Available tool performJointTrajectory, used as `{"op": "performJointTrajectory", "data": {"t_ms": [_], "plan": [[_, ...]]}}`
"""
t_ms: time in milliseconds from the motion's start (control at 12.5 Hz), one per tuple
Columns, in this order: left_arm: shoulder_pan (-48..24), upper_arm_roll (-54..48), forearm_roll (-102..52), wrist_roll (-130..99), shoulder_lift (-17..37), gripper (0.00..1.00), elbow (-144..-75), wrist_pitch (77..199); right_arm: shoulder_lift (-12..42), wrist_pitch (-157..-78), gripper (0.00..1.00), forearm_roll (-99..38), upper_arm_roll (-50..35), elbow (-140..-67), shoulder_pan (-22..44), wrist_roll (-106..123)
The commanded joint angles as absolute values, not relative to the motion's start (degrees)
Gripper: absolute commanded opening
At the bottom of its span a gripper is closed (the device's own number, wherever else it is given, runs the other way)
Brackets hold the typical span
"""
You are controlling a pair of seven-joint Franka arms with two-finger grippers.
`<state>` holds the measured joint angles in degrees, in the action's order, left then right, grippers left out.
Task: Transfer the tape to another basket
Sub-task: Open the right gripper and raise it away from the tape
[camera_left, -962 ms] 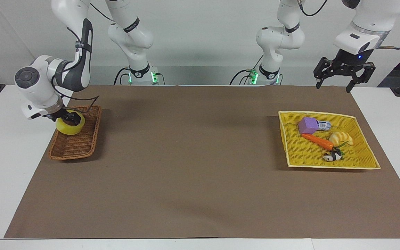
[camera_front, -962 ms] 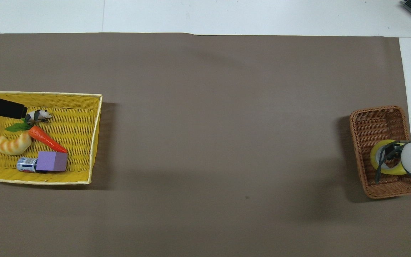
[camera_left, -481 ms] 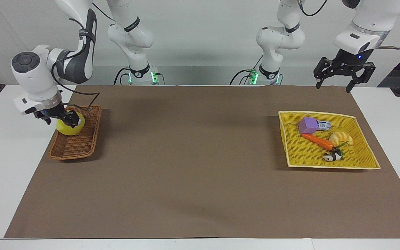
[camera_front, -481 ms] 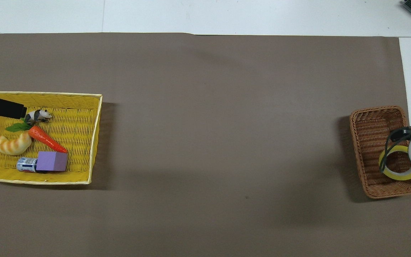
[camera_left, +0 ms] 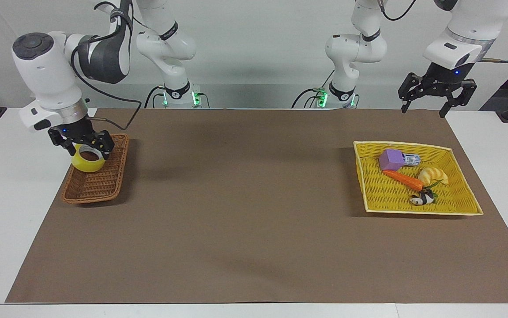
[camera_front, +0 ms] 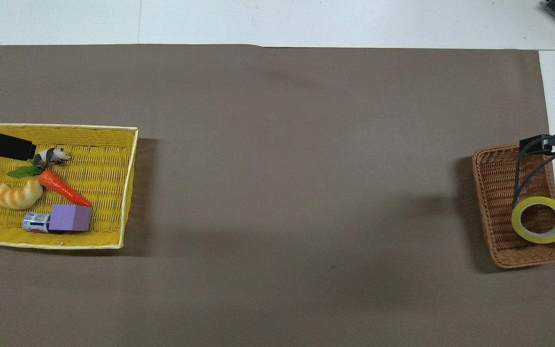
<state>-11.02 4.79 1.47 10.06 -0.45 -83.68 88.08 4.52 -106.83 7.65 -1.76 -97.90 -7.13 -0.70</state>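
Observation:
The yellow tape (camera_left: 87,162) lies flat in the dark brown wicker basket (camera_left: 103,185), in the half nearer to the robots; the overhead view shows the tape (camera_front: 540,220) as a free ring in the basket (camera_front: 496,193). My right gripper (camera_left: 82,145) hangs open over the basket's end away from the robots, its fingers spread less wide than the roll and apart from it. One of its fingers (camera_front: 535,142) shows in the overhead view. My left gripper (camera_left: 423,110) waits open in the air high over the yellow basket, at the left arm's end.
A shallow bright yellow basket (camera_left: 457,207) at the left arm's end holds a purple block (camera_left: 391,159), a small can, a carrot (camera_left: 404,179), a bread piece and a panda figure. A brown mat (camera_left: 254,198) covers the table between the baskets.
My right gripper has let go of the tape, turned upright and risen clearly. The tape has settled flat in the brown basket. The left arm has not moved.

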Motion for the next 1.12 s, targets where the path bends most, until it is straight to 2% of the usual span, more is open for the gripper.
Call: {"op": "performJointTrajectory", "data": {"t_ms": [0,401,642,1042], "plan": [[-10.28,4.31,0.70,9.58,-1.23,1.00,-84.46,87.63,5.27,-99.09,1.00,3.36,-1.67,-90.13,-7.38,-0.71],[-10.28,4.31,0.70,9.58,-1.23,1.00,-84.46,87.63,4.75,-86.33,1.00,1.41,-2.19,-82.89,-7.12,1.05],[-10.28,4.31,0.70,9.58,-1.23,1.00,-84.46,87.63,2.73,-86.05,1.00,1.23,-2.55,-84.98,-7.12,0.97],[-10.28,4.31,0.70,9.58,-1.23,1.00,-84.46,87.63,2.81,-86.13,1.00,1.23,-2.55,-84.90,-7.12,0.97]]}}
